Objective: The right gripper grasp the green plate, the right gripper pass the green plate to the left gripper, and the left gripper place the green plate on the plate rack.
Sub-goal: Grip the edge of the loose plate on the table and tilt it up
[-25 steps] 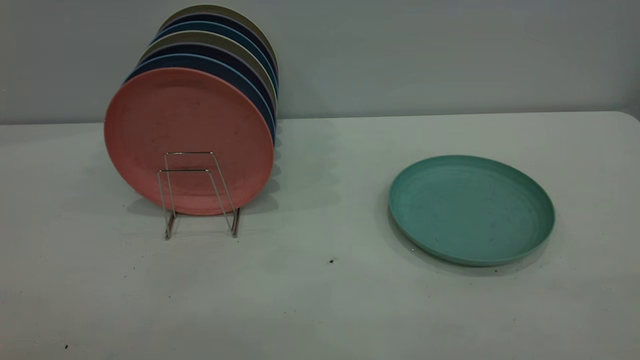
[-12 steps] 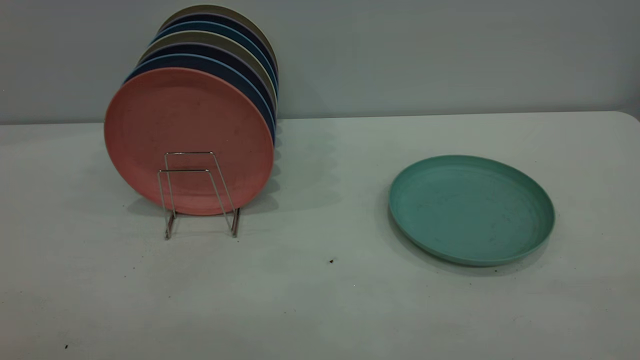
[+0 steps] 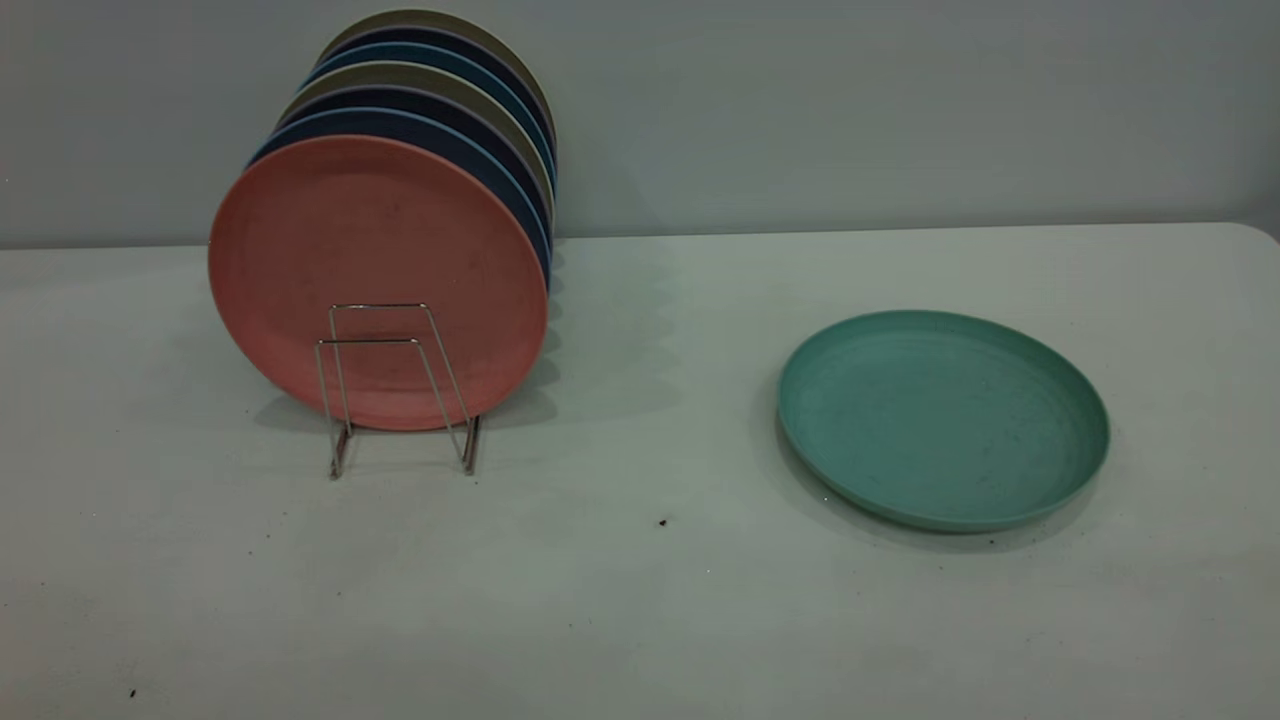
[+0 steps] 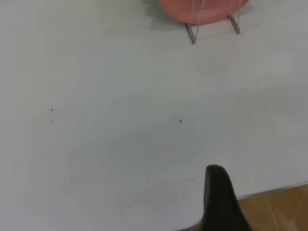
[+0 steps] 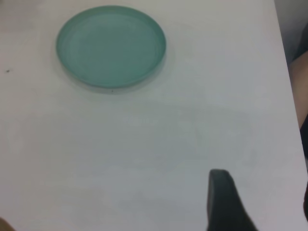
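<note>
- The green plate (image 3: 943,418) lies flat on the white table (image 3: 640,600), hollow side up, well apart from the plate rack (image 3: 398,388) and on the right arm's side, which fits the right arm making the first pick.
- The rack stands toward the left arm's side. A salmon-pink plate (image 3: 375,270) stands on edge in it, with dark blue plates (image 3: 420,125) and duller ones filed upright behind; the wire loops keep each plate on its rim.
- In front of the pink plate, 2 wire loops stand bare (that front slot looks like the likely home for the green one).
- The right gripper (image 5: 224,202) shows only 1 dark finger at the edge of its wrist view, held back well short of the green plate (image 5: 111,45); its claw is partly open.
- The left gripper (image 4: 220,199) likewise shows 1 dark finger, over the table's near edge, far from the rack's feet (image 4: 211,29); its claw is open.
- Neither arm appears in the exterior view, so I judge the task not yet begun: the grasp, the pass and the racking all remain.
- A flat plate offers only its low rim, so the right claw will probably have to take that rim.
</note>
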Robot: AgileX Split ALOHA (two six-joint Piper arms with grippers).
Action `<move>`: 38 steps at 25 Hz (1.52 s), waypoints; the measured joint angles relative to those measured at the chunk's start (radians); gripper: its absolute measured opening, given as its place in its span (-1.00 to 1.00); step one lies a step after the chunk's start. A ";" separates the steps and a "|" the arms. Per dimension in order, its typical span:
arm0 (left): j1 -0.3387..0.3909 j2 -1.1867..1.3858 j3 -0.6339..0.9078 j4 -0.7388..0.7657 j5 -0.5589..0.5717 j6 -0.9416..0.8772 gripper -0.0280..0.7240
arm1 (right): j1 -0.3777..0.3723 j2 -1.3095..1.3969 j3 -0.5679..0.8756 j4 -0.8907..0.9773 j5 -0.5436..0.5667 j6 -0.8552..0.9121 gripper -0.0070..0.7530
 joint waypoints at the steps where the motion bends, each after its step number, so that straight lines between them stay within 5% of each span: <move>1: 0.000 0.000 0.000 0.000 0.000 0.000 0.34 | 0.000 0.000 0.000 0.000 0.000 0.000 0.09; 19: 0.001 0.144 -0.087 0.053 -0.028 -0.109 0.49 | 0.000 0.126 -0.037 0.045 -0.031 0.004 0.16; 27: 0.001 0.700 -0.261 0.091 -0.293 -0.103 0.62 | 0.000 0.620 -0.150 0.097 -0.277 0.003 0.41; 38: 0.001 1.459 -0.588 0.007 -0.374 -0.062 0.63 | 0.000 1.281 -0.205 0.403 -0.584 -0.224 0.41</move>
